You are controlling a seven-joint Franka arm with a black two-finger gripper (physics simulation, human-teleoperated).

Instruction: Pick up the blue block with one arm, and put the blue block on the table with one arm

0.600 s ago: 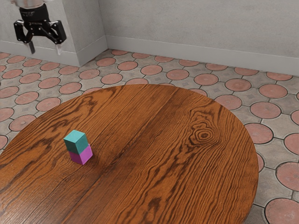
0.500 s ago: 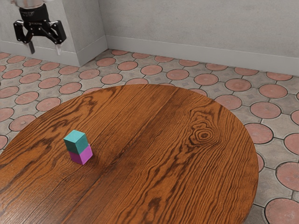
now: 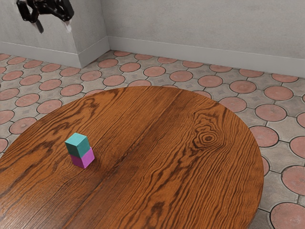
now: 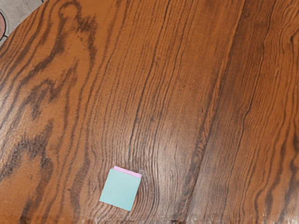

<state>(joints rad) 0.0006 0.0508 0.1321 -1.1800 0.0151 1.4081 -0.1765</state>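
My gripper [image 3: 54, 27] is at the exterior view's upper left, high above the table, its two fingers spread apart with nothing between them. The blue block [image 3: 77, 145], teal-blue in colour, rests on top of a magenta block [image 3: 85, 159], slightly offset from it. That stack stands on the round wooden table [image 3: 157, 143], toward the exterior view's left. Seen from above in the wrist view, the blue block [image 4: 120, 190] covers most of the magenta block [image 4: 127, 171], of which a thin strip shows along one edge.
The table's curved edge [image 3: 259, 152] borders a floor of round pink tiles [image 3: 243, 87]. Behind stand a grey wall [image 3: 205, 28] and a projecting wall corner, away from the blocks.
My gripper has risen and shifted slightly toward the exterior view's right, and it looks a little tilted. Both blocks have stayed where they were.
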